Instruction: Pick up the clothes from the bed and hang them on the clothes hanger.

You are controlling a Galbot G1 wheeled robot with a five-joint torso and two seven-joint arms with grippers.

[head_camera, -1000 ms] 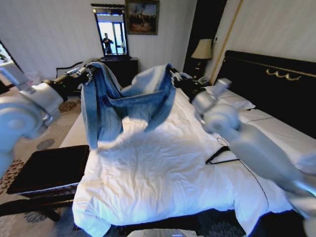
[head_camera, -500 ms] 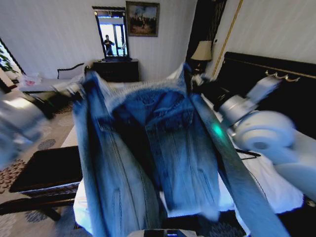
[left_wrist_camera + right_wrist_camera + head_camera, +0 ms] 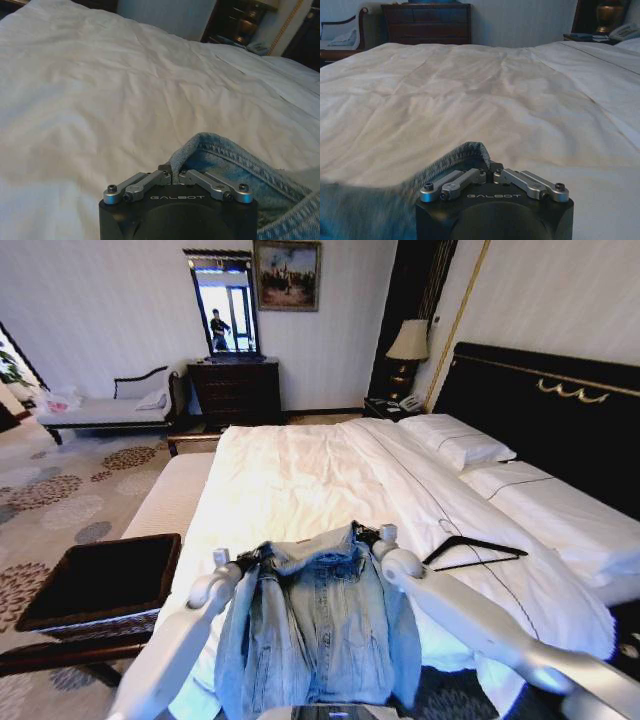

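Note:
The clothes are a light blue denim jacket (image 3: 320, 630) hanging over the near end of the bed (image 3: 300, 470), stretched between my two grippers. My left gripper (image 3: 245, 560) is shut on one shoulder edge, and the left wrist view shows its jaws pinching the denim edge (image 3: 220, 155). At the other shoulder my right gripper (image 3: 365, 533) is shut on the fabric edge (image 3: 465, 152). The black clothes hanger (image 3: 475, 550) lies flat on the white duvet, to the right of the right gripper and apart from the jacket.
A dark square stool (image 3: 100, 580) stands left of the bed's foot, with a pale padded bench (image 3: 175, 495) beside the bed. White pillows (image 3: 455, 440) lie against the black headboard (image 3: 560, 400). A dresser (image 3: 235, 390) stands at the far wall.
Both arms have come down and back toward me. The jacket, held high and spread in front of the camera, now hangs low at the near end of the bed.

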